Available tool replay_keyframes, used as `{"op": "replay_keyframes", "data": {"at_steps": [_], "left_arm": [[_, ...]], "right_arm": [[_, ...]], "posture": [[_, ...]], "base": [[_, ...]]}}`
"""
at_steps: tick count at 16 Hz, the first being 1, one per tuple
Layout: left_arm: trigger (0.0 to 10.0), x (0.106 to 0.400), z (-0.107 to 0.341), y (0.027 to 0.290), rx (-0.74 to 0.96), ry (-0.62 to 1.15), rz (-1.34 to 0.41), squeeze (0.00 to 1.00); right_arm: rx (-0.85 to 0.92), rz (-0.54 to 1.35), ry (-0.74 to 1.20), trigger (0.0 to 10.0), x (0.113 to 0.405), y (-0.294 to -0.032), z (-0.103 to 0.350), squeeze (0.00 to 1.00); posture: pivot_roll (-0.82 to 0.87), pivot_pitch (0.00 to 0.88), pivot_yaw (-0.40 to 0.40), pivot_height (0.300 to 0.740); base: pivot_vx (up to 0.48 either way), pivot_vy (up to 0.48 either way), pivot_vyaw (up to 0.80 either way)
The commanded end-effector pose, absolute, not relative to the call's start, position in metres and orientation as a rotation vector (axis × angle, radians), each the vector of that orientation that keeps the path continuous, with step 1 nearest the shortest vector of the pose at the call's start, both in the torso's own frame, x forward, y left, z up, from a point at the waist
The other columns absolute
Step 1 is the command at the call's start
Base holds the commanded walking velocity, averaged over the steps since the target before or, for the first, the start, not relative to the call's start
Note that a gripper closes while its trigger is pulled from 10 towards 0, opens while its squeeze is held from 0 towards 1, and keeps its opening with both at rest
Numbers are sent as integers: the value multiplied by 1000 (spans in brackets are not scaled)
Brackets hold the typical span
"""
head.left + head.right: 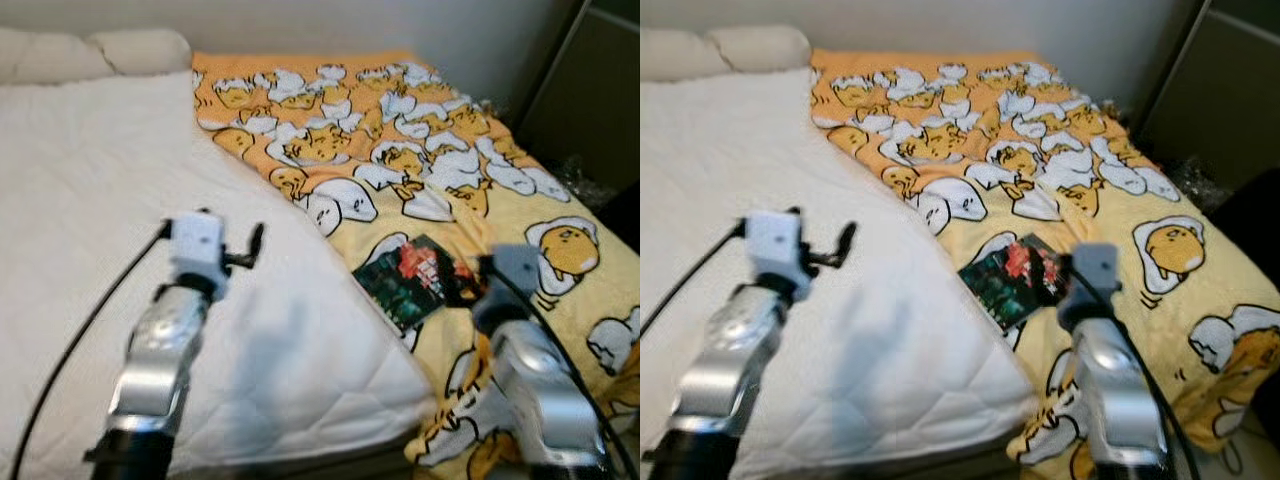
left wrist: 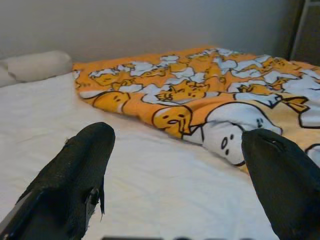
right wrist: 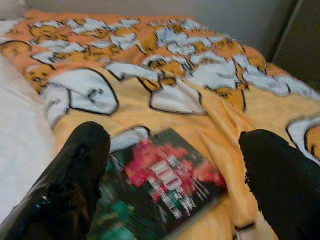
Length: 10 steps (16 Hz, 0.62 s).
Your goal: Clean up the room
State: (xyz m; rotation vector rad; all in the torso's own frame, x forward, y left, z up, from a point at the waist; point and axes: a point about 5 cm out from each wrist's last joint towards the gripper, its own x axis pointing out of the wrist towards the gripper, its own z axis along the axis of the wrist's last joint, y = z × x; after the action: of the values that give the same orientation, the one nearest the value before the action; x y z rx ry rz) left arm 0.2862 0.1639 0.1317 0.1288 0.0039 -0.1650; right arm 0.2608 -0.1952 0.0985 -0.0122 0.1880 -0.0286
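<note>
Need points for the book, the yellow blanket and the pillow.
book (image 3: 165, 192), right wrist view, on the red print of its cover.
yellow blanket (image 1: 400, 110), left eye view, on the patterned middle near the wall.
pillow (image 2: 37, 65), left wrist view, on its front face.

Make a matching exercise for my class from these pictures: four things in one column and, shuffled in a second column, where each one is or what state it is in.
Things
1. book
2. pillows
3. left gripper
4. right gripper

Places or states
A. open, over the bare white mattress
B. open, just above the book
C. lying flat on the yellow patterned blanket
D. at the head of the bed, by the wall

Pairs: 1-C, 2-D, 3-A, 4-B
</note>
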Motion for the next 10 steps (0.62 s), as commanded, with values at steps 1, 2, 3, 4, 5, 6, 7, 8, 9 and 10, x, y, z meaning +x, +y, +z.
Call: {"op": "replay_keyframes", "data": {"at_steps": [1, 2, 3, 4, 5, 6, 7, 8, 9, 10], "left_arm": [[10000, 282, 128, 160, 119, 20, -207, 882], [10000, 280, 124, 159, 131, 39, -254, 878], [10000, 281, 122, 159, 141, 51, -296, 851], [10000, 282, 121, 159, 145, 59, -328, 792], [10000, 281, 121, 157, 149, 68, -373, 784], [10000, 280, 121, 154, 154, 72, -418, 765], [10000, 280, 122, 153, 159, 73, -438, 753], [10000, 278, 123, 148, 175, 77, -519, 647], [10000, 277, 126, 144, 190, 82, -586, 616], [10000, 275, 127, 142, 202, 83, -621, 604]], "right_arm": [[13, -60, 231, 10000, 255, -205, 91, 976], [37, -50, 257, 10000, 256, -204, 86, 1000], [64, -27, 278, 10000, 261, -201, 80, 1000], [92, 6, 311, 10000, 266, -196, 72, 1000], [134, 42, 363, 10000, 271, -193, 61, 1000], [190, 50, 407, 10000, 276, -191, 51, 1000], [216, 45, 427, 10000, 278, -191, 47, 1000], [337, 47, 477, 10000, 287, -188, 37, 1000], [432, 68, 502, 10000, 295, -184, 32, 898], [485, 89, 499, 10000, 299, -182, 33, 0]], "posture": [[4, 0, -40, 740], [4, 0, -35, 740], [8, 0, -27, 740], [7, 0, -18, 740], [12, 3, -15, 740], [14, 8, -11, 740], [16, 10, -9, 740], [34, 24, 1, 740], [45, 32, 2, 740], [63, 42, 4, 740]], "base": [[0, 0, 0], [0, 0, 0], [0, 0, 0], [0, 0, 0], [0, 0, 0], [0, 0, 0], [0, 0, 0], [0, 0, 0], [0, 0, 0], [0, 0, 0]]}}
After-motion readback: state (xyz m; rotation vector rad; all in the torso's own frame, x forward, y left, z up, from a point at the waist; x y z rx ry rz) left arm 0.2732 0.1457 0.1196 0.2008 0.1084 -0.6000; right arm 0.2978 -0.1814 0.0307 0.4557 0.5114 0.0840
